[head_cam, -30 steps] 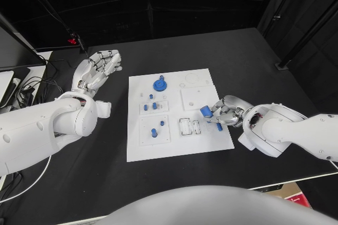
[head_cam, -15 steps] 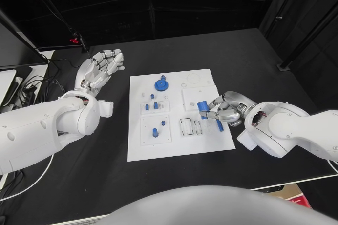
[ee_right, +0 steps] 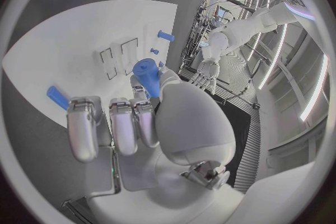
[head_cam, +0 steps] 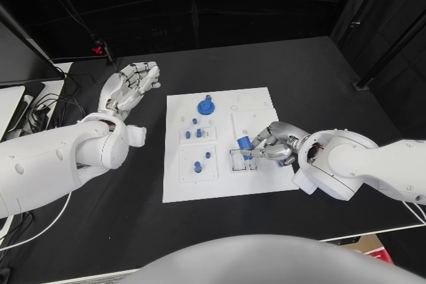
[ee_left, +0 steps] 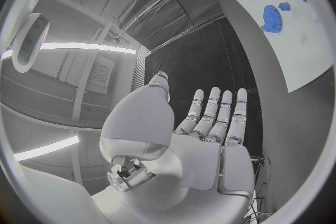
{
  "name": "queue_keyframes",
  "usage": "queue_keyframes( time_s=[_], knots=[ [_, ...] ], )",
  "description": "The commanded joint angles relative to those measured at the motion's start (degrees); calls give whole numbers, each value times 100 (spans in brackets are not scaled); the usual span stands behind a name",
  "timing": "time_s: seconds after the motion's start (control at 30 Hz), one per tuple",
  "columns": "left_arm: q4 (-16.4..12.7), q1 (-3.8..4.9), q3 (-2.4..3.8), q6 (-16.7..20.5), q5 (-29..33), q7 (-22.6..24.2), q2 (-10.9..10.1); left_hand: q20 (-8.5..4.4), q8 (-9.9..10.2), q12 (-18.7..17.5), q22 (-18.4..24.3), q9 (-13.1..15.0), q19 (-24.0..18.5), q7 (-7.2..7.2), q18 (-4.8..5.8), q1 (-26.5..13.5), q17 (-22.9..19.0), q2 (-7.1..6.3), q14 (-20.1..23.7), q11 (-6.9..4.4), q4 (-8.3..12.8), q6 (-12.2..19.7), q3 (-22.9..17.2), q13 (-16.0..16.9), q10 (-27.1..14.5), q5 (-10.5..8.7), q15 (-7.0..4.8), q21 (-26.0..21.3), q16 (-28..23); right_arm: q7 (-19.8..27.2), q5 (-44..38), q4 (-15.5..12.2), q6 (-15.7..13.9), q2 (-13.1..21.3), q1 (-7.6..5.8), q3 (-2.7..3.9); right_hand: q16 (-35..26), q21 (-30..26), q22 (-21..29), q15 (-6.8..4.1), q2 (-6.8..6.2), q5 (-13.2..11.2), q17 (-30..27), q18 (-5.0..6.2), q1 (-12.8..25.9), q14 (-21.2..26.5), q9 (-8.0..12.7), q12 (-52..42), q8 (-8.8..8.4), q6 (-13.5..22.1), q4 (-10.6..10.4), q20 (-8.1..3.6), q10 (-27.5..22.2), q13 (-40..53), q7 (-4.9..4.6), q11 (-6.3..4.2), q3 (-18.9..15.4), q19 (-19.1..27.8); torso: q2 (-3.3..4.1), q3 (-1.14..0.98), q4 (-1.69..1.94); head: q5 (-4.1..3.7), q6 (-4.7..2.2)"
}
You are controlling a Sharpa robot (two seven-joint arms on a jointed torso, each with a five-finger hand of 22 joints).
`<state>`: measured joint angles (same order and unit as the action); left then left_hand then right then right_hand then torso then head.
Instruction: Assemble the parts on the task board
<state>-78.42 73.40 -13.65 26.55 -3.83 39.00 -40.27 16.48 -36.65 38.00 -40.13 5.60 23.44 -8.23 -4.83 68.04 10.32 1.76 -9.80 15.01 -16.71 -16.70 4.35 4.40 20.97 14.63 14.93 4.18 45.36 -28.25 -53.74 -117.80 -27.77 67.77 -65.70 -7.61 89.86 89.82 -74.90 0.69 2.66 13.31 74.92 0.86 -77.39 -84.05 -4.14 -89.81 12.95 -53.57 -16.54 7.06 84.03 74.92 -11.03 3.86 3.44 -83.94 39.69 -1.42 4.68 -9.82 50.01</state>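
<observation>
The task board (head_cam: 226,184) is showing plain white on a black table (head_cam: 311,74) — its parts, among them a gear (head_cam: 205,106) at the far side and a peg (head_cam: 243,140) at the right, are showing blue. Both hands — left hand (head_cam: 127,84) mostly white, right hand (head_cam: 271,145) gleaming silver — are on white arms.

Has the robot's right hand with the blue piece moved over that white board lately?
Yes. The right hand carried the small blue part leftward over the white task board, toward its slots.

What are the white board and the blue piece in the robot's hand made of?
The task board looks like matte white plastic: flat, even and dull, though painted metal is possible. The blue part pinched by the right hand looks like smooth moulded plastic, one solid colour with a faint sheen in the right wrist view.
</observation>
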Motion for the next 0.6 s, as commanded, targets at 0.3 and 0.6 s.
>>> queue_keyframes(
  time_s=[0.3,0.6],
  knots=[
    [-8,9,6,-31,6,382,7,17,-29,33,2,-13,16,-877,-8,-10,-17,60,38,-3,-1,53,49,-13,-54,30,8,28,27,-823,-657,184,615,-321,-6,-1,14,18,-1510,-39,51,-59,1508,-86,142,-595,-2,-19,-88,-738,-9,-42,597,1508,385,-47,-107,-606,5,-10,-12,27,-1],
    [-9,9,6,-35,6,382,4,17,-29,33,2,-13,16,-877,-8,-10,-17,60,38,-3,-1,53,49,-13,-54,30,8,28,27,-873,-699,301,732,-491,-2,-3,14,18,-1510,-30,101,-30,1508,-86,281,-595,-3,-19,-161,-763,-15,-35,597,1508,375,-38,-217,-606,3,-11,-6,18,-1]
  ],
)
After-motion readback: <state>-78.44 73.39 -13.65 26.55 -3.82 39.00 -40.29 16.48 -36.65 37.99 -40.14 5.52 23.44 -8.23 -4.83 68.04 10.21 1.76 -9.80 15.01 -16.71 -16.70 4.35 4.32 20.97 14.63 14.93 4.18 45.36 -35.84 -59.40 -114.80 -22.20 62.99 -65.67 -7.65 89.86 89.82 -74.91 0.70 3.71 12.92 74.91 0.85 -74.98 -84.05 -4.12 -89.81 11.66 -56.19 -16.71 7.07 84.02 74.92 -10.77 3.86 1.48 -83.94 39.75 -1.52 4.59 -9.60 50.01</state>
